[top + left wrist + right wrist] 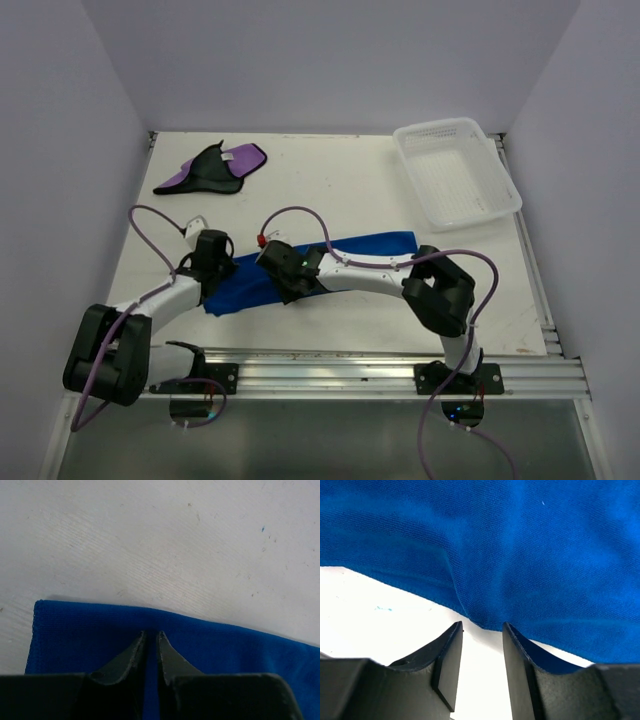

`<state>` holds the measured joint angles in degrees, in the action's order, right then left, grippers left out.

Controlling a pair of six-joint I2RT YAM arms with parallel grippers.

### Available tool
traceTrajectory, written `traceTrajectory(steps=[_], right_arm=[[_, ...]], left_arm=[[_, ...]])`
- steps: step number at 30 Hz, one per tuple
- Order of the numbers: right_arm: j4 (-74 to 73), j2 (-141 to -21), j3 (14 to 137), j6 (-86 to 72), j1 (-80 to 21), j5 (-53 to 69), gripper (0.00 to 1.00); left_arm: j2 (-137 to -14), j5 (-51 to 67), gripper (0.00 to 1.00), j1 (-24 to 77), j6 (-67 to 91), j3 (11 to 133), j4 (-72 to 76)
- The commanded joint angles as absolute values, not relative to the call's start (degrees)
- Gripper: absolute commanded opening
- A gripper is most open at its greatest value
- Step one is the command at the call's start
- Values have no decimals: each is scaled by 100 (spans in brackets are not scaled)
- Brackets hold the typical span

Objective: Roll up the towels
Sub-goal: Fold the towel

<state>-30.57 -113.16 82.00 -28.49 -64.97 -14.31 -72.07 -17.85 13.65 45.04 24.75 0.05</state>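
Left gripper point(151, 634) sits pinched nearly shut on the blue towel point(375, 244) at the front of the table point(340, 190), right gripper point(482, 626) parted at its hem (little pucker there). Rolling looks barely started: next up, nip that edge and turn it over evenly. Purple towel point(215, 168) waits far left.

Arms point(365, 275): white links, black joints, purple cables point(295, 208); black tapered gripper fingers point(131, 655).
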Motion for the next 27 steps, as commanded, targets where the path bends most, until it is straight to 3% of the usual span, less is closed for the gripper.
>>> traceTrajectory(steps=[1, 5, 8, 14, 20, 27], right_arm=[[-3138, -10881, 8218, -2830, -6522, -1626, 42], [-2945, -10478, 7885, -2944, -6408, -1696, 41], [-2734, -10047, 7402, -3014, -6162, -1652, 17], [-2251, -9220, 6312, -3015, -5214, -1372, 0], [-1987, -9245, 5924, -2778, -4571, -1292, 0], [-1574, -10000, 6397, -2672, -4184, -976, 0]], left_arm=[[-6883, -1819, 17, 1389, 4377, 2715, -351], [-6671, -1881, 33, 1389, 4289, 2917, -650], [-6513, -1933, 39, 1389, 4280, 3040, -905], [-6153, -1820, 42, 1389, 4324, 3155, -1362], [-5670, -1573, 42, 1389, 4394, 2901, -1792], [-5002, -1538, 42, 1389, 4456, 2865, -2591]])
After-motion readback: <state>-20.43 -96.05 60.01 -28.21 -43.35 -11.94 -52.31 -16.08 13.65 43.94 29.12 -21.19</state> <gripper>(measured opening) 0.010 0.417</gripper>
